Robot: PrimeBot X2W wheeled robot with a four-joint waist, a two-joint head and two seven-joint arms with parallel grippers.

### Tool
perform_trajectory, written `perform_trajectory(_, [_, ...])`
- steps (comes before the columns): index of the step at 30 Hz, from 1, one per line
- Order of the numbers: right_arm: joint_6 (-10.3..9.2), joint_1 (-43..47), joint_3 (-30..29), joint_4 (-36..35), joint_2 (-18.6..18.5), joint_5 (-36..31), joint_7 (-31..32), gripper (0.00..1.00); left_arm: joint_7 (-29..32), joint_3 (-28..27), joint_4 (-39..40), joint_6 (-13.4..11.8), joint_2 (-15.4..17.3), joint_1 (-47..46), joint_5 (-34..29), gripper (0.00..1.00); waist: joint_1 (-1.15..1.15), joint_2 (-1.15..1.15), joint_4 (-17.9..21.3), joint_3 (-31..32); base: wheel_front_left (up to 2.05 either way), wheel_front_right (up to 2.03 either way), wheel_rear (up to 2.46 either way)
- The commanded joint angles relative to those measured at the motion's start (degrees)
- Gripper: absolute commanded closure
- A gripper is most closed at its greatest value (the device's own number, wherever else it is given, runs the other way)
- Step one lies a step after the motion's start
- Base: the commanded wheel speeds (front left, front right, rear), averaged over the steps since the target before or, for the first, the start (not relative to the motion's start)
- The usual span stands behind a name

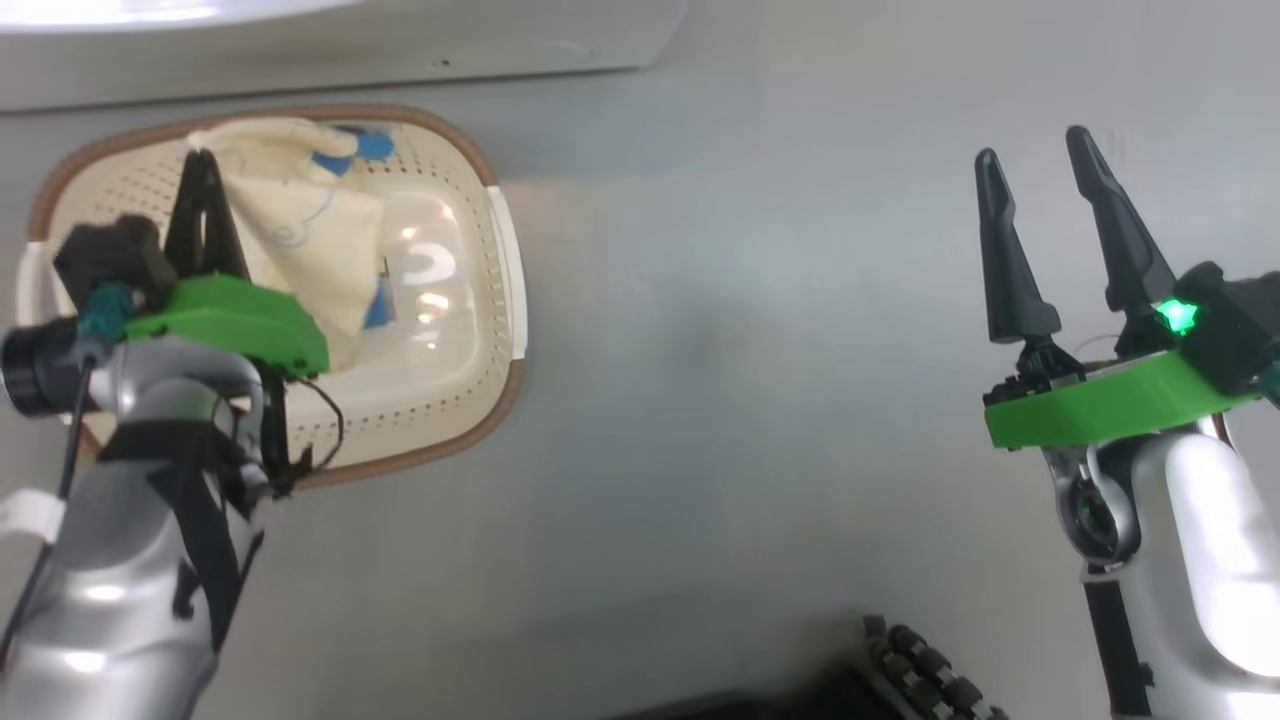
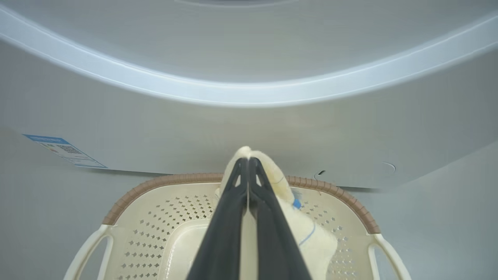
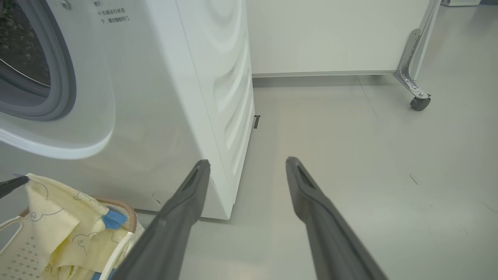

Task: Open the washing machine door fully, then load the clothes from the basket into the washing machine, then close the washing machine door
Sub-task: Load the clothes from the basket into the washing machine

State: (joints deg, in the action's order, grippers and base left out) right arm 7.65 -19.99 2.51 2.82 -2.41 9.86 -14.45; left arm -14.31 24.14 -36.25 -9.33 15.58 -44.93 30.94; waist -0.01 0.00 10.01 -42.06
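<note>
Yellow clothes (image 1: 300,215) pinched over the basket (image 1: 440,125)
Our left gripper (image 1: 202,160) clamps one fold by the far rim, right gripper (image 1: 1033,142) gapes; we fear the thin hold slipping or fabric snagging the washer (image 2: 249,128)

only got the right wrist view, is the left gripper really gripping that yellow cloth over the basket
observer: Yes. The left wrist view shows the left gripper with its fingers shut together on a raised peak of the clothes.
operator: anything else lying in there
observer: The head view looks straight down into the basket. Beside that one cloth its bottom is bare and glossy.
</note>
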Motion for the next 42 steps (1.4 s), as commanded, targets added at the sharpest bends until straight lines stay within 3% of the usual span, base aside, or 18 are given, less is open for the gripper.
perform_trajectory(1, [-0.16, 2.3, 0.4, -1.7, -0.9, -0.4, -0.5, 0.00, -0.7, -2.0, 3.2, -0.8, 2.3, 2.4, -0.7, 1.00, 0.01, 0.00, -1.6, 2.9, 0.00, 0.00, 0.00])
perform_trajectory(13, [-0.16, 6.7, -0.6, -0.9, -1.4, -1.1, 0.5, 0.00, -0.7, -4.5, 18.3, -6.0, 3.6, 15.6, -3.4, 1.00, 0.01, 0.00, -4.2, 14.2, 0.00, 0.00, 0.00])
perform_trajectory(31, [-0.16, 19.0, -2.0, -3.7, -0.6, -2.3, 5.6, 0.00, 1.5, -2.8, 29.4, -9.3, 5.7, 32.5, -3.3, 1.00, 0.01, 0.00, -7.3, 32.1, 0.00, 0.00, 0.00])
perform_trajectory(42, [-0.16, 23.1, -1.4, -6.6, -0.5, -1.9, 7.9, 0.00, 3.0, -2.2, 32.5, -10.6, 6.5, 37.4, -2.7, 1.00, 0.01, 0.00, -7.3, 36.9, 0.00, 0.00, 0.00])
